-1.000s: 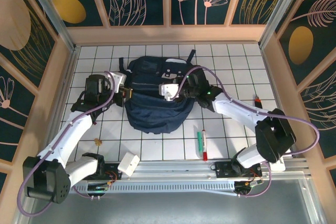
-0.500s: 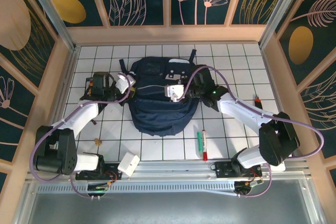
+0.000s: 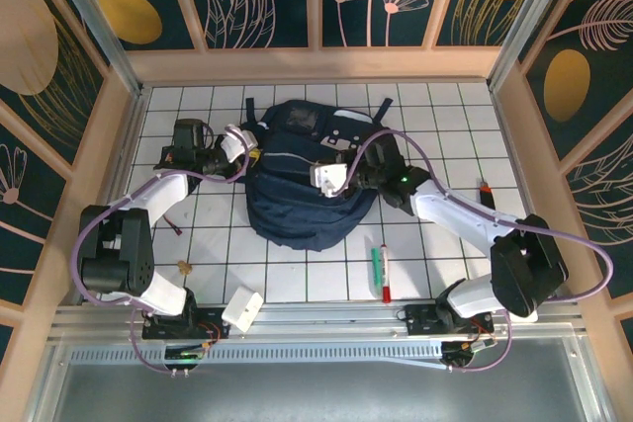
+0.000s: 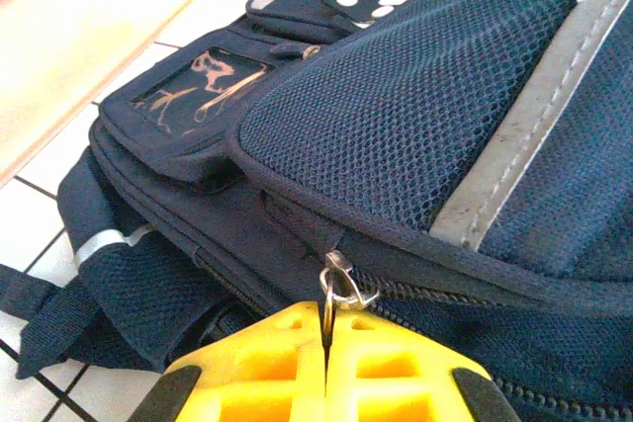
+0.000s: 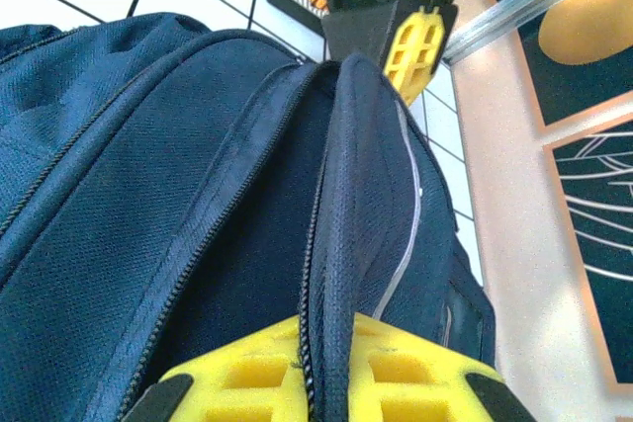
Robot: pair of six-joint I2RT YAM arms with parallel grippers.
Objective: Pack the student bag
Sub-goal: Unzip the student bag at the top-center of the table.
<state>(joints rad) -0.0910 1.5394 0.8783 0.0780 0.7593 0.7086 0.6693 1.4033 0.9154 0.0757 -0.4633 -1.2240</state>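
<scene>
Where the student bag [image 3: 297, 214] is spread mid-table, its zipper pull [image 4: 337, 287] is pinched by the left gripper [image 4: 326, 335] at its left edge. Its fabric ridge [image 5: 344, 195] is clamped by the right gripper [image 5: 326, 348].

Against the left side of the student bag [image 3: 302, 210] the left gripper [image 4: 326, 338] was set, and the right gripper [image 5: 321, 343] upon its top. Two pens [image 3: 380, 270] were laid side by side before its right corner, a box [image 3: 242, 307] before its left.
</scene>
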